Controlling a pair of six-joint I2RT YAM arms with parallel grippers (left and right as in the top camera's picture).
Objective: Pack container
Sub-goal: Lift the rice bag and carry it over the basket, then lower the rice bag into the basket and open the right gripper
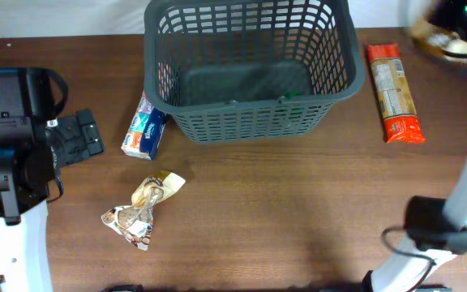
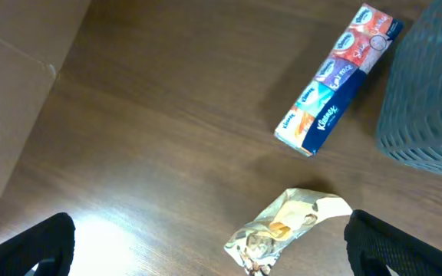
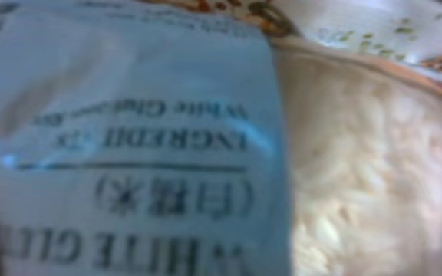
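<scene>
A bag of rice (image 3: 206, 153) fills the right wrist view, pressed up close: clear film over white grains, with a pale blue printed label across it. The right claw (image 1: 443, 36), only a blur at the far right corner in the overhead view, is closed. Its fingers are hidden, so I cannot tell for certain that it pinches the bag, though the closeness suggests it does. The bag looks fairly heavy, floppy and slick. A pinch on loose film could slip or tear, so a hold across the body or at a sealed seam seems safer. The basket (image 1: 250, 122) stands at the far middle of the table (image 1: 298, 211), upright, mouth open, and its floor looks mostly bare. It should be light and stiff, and the thick rim is the place to take it if it needs steadying. Dropping the bag in from above should not shift it much. The left claw (image 2: 206, 257) hangs wide open over the table, holding nothing. A crumpled wrapper (image 2: 286, 226) lies just ahead of it, and a tissue pack (image 2: 336, 80) lies beyond, just beside the basket's left wall. A long orange packet (image 1: 396, 93) lies to the basket's right, apart from it.
</scene>
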